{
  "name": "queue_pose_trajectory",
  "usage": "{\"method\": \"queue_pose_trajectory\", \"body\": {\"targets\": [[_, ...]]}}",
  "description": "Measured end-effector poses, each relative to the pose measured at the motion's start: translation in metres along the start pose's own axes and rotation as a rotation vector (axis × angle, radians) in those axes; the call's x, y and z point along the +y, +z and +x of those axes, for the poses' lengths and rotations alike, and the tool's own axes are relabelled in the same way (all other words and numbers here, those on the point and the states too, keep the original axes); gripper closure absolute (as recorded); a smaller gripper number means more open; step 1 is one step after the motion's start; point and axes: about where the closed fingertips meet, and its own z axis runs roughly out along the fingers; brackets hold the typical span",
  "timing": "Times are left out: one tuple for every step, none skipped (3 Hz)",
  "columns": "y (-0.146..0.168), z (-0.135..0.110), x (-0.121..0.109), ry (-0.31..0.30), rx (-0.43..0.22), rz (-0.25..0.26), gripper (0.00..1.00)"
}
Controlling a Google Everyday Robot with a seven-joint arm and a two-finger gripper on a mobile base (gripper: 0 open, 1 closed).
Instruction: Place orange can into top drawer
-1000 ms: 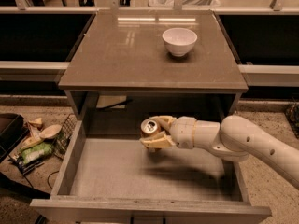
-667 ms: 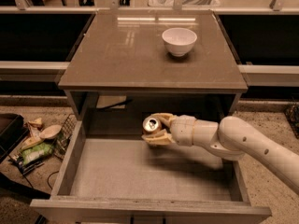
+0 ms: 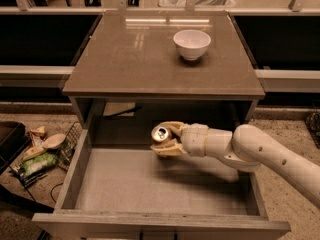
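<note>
The top drawer [image 3: 75,170] stands pulled out, a wide shallow grey box with a flat pale floor. My gripper [image 3: 164,138] reaches in from the right on a white arm and is opening around the orange can [image 3: 161,134]. The can's silver top with pull tab faces up and toward the camera. It hangs above the rear part of the drawer floor, just under the table's front edge, and does not rest on the floor.
A white bowl [image 3: 191,44] sits on the brown tabletop [image 3: 130,59] above the drawer. Clutter with a wire basket [image 3: 67,146] and packets lies on the floor at the left. A counter rail runs behind the table.
The gripper with the can has stayed almost still over the rear of the drawer. The grip is now opening.
</note>
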Motion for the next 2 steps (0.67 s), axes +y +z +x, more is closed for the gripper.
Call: {"method": "queue_pose_trajectory", "body": {"targets": [[0.0024, -0.0012, 0.0014, -0.001, -0.002, -0.005, 0.27], [0.0039, -0.0019, 0.0023, -0.001, -0.004, -0.008, 0.04]]}}
